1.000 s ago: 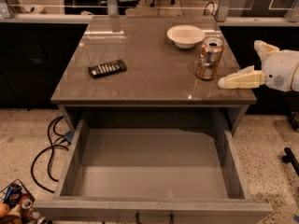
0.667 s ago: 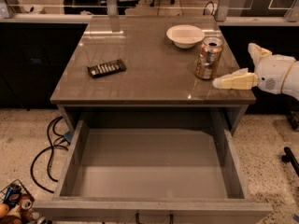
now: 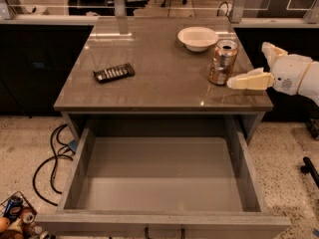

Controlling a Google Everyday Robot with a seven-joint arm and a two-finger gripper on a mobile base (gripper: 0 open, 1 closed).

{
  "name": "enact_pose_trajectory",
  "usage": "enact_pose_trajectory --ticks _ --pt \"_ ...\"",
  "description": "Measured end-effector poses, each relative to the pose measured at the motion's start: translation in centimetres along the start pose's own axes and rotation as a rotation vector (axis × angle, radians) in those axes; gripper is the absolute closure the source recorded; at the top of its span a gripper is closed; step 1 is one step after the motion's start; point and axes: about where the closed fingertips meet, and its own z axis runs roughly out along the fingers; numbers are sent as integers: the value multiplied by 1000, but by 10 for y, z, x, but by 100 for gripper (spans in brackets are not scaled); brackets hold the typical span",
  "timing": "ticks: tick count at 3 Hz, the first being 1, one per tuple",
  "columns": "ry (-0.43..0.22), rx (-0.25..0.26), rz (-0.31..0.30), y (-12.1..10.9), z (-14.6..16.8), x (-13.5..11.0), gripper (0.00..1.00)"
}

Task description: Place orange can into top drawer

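The orange can (image 3: 223, 62) stands upright on the grey-brown tabletop (image 3: 159, 68), near its right edge and just in front of a white bowl. My gripper (image 3: 256, 63) comes in from the right, level with the can. It is open: one pale finger (image 3: 249, 80) points at the can's lower right side and the other (image 3: 270, 51) is spread back behind it. Nothing is held. The top drawer (image 3: 162, 176) is pulled fully out below the table's front edge. Its flat grey bottom is bare and its dark handle (image 3: 163, 232) shows at the bottom edge.
A white bowl (image 3: 198, 38) sits behind the can. A dark flat remote-like object (image 3: 113, 72) lies on the left half of the table. Cables (image 3: 52, 156) trail on the speckled floor at left; cans and clutter (image 3: 15, 218) sit at bottom left. Dark cabinets flank the table.
My gripper has moved left, closer to the can; its lower finger now nearly reaches the can's side. The can and drawer have not moved.
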Motion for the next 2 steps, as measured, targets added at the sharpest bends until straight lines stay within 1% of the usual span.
enact_pose_trajectory --ticks 1,2 --pt "-11 -30 7 -8 11 -7 0" --pt "-56 -68 14 -11 36 -20 0"
